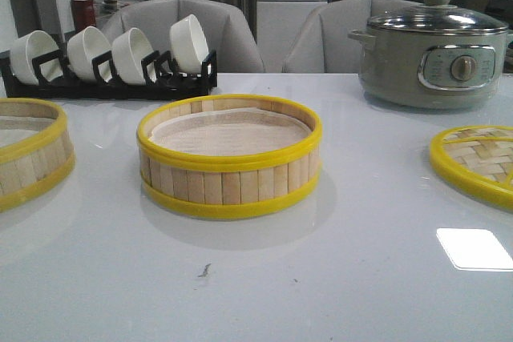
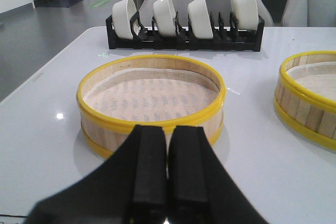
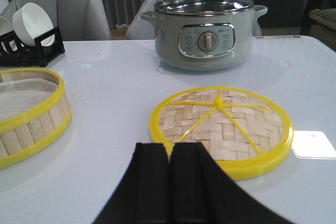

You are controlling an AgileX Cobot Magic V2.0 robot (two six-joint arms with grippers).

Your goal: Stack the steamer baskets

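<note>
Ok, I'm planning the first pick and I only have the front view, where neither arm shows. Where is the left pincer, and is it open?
Observer: The left pincer is shut and empty, pointing at the left steamer basket from its near side.
Operator: That basket is cut off at my edge. Is there anything inside it?
Observer: Only its pale cloth liner, with nothing on it.
Operator: And the right pincer?
Observer: The right pincer is shut and empty, pointing at the woven lid, which lies flat.
</note>
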